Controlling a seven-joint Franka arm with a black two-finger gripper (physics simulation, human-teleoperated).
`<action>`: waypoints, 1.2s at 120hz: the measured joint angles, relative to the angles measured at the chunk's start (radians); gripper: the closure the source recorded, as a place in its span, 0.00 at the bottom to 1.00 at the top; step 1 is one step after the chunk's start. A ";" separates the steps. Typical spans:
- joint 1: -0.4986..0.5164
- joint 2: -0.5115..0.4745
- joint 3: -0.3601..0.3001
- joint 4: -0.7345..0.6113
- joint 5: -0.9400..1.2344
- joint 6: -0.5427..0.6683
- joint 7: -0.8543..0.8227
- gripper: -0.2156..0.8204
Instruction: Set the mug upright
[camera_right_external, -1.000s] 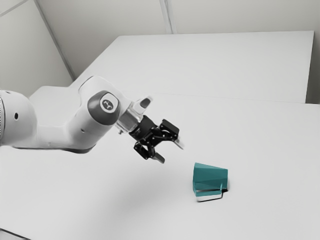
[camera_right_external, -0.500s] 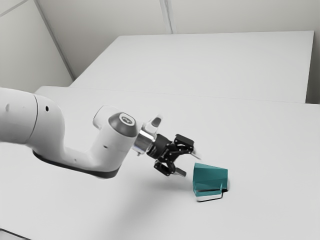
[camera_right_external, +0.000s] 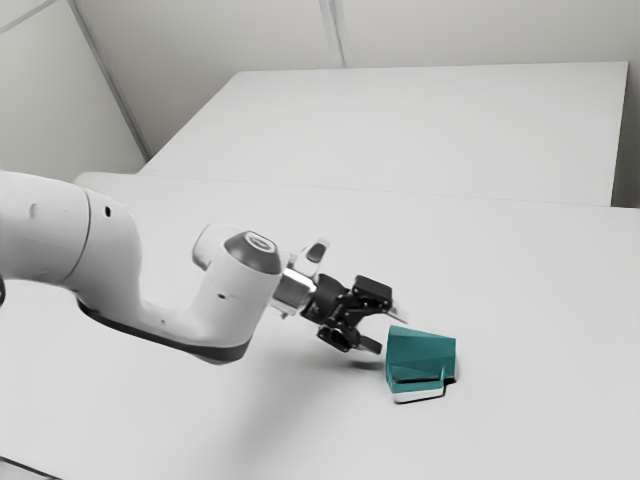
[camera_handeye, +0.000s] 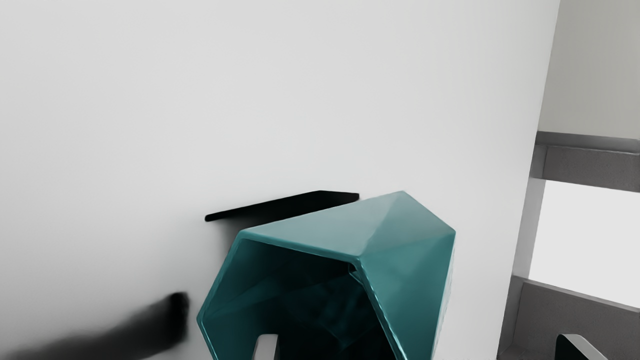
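Closer to mug: white jointed arm (camera_right_external: 220, 300) and black two-finger gripper (camera_right_external: 391, 333) have shifted toward the exterior view's right and slightly down; mug unmoved.
Teal faceted mug (camera_right_external: 420, 352) lies on its side on the smooth white table (camera_right_external: 540, 280), mouth facing the gripper, so not upright. Gripper is wide open, holding nothing; tips near the rim. Wrist view has one grey finger (camera_handeye: 266, 348) across the dark mouth, the other well outside the wall; can't tell if the first is inside. Reads as the approach step. Next: ease in so the wall sits between the fingers, close, then tip mouth up; risk is shoving or rolling it. Soft shadows on tabletop; pale room wall (camera_right_external: 480, 30) behind, grey framing (camera_handeye: 575, 300) past the table edge.
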 joint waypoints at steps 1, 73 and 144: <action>0.000 0.001 -0.001 0.001 -0.001 0.000 0.003 0.21; 0.000 0.050 -0.042 0.042 -0.042 0.003 0.143 0.62; 0.014 -0.047 -0.054 0.040 -0.024 0.017 0.202 0.95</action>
